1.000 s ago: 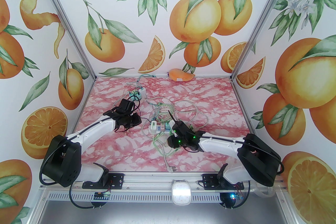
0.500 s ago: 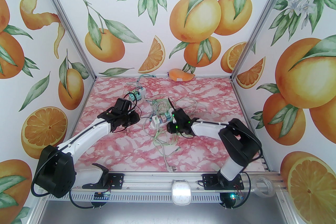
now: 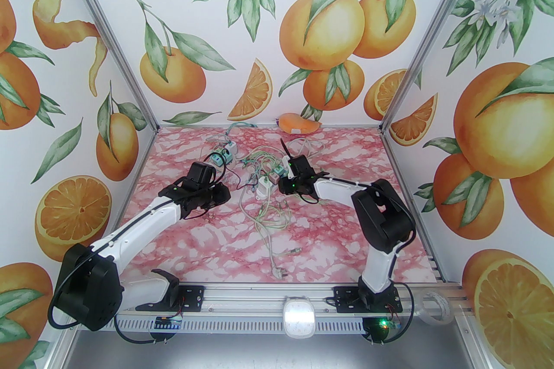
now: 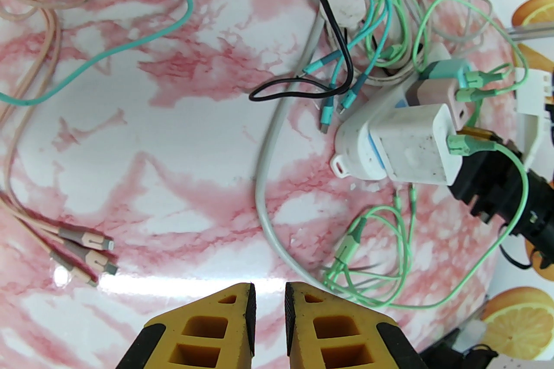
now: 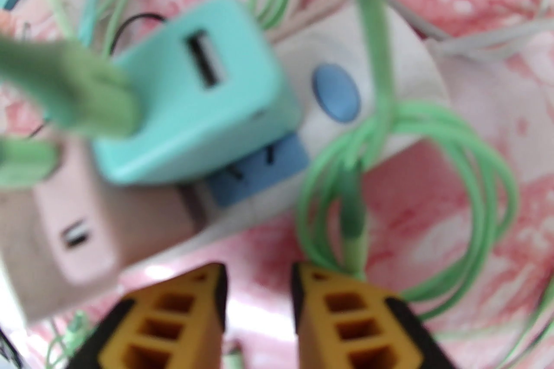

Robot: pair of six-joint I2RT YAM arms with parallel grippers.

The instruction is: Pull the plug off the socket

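There, the right gripper [image 5: 258, 272] hung just short of the socket strip [image 5: 402, 56], jaws parted, nothing between them. The teal plug [image 5: 194, 99] sat seated in the strip beside its blue button [image 5: 336, 92], a pink plug [image 5: 65, 220] next to it, a green cable [image 5: 372, 21] draped across. Off to the strip's left, the left gripper [image 4: 268, 293] hovered, jaws slightly apart, holding nothing.

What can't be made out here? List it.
Right wrist view: blur leaves it unclear whether the teal plug sits fully in the power strip.
Same view: left edge cuts off the white plug.
Top view: plugs beside the right hand are too small to tell apart.
Left wrist view: the white plug covers the strip's top face.
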